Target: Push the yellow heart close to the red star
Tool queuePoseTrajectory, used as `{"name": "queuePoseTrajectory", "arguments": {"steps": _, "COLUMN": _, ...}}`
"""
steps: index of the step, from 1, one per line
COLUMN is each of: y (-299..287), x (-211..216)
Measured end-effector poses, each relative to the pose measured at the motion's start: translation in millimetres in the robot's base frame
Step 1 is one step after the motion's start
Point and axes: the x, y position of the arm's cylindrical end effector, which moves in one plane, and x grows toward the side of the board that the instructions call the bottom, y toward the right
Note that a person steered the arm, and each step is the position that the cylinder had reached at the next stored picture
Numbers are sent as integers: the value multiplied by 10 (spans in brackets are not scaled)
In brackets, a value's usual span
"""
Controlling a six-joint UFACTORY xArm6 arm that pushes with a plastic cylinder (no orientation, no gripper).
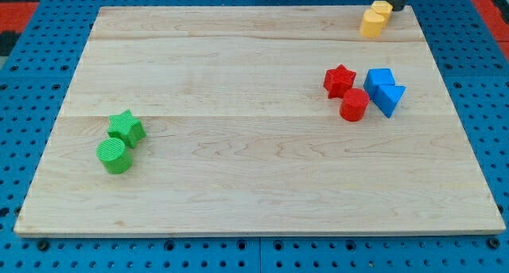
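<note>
My tip [395,8] is right by the yellow blocks [374,20] at the board's [238,177] top right, well above the red star [339,80].

The tool [395,5] is cut off by the view's top edge just above the yellow heart [371,23]; only its lowest stretch shows, and whether its end touches the yellow blocks cannot be told. A second yellow block [382,9], touching the heart on the side toward the tool, is a hexagon.
</note>
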Motion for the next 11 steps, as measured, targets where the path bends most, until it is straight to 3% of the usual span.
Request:
{"name": "queuePoseTrajectory", "arguments": {"steps": 1, "y": -146, "x": 614}}
{"name": "queuePoseTrajectory", "arguments": {"steps": 2, "y": -630, "x": 902}}
{"name": "queuePoseTrajectory", "arguments": {"steps": 3, "y": -609, "x": 790}}
{"name": "queuePoseTrajectory", "arguments": {"steps": 4, "y": 240, "x": 836}}
{"name": "queuePoseTrajectory", "arguments": {"steps": 5, "y": 477, "x": 216}}
{"name": "queuePoseTrajectory", "arguments": {"steps": 6, "y": -277, "x": 22}}
{"name": "queuePoseTrajectory", "arguments": {"steps": 7, "y": -1330, "x": 634}}
{"name": "queuePoseTrajectory", "arguments": {"steps": 8, "y": -1885, "x": 1041}}
{"name": "queuePoseTrajectory", "arguments": {"steps": 9, "y": -2261, "x": 938}}
{"name": "queuePoseTrajectory", "arguments": {"steps": 10, "y": -3059, "x": 342}}
{"name": "queuePoseTrajectory", "arguments": {"steps": 11, "y": -3318, "x": 880}}
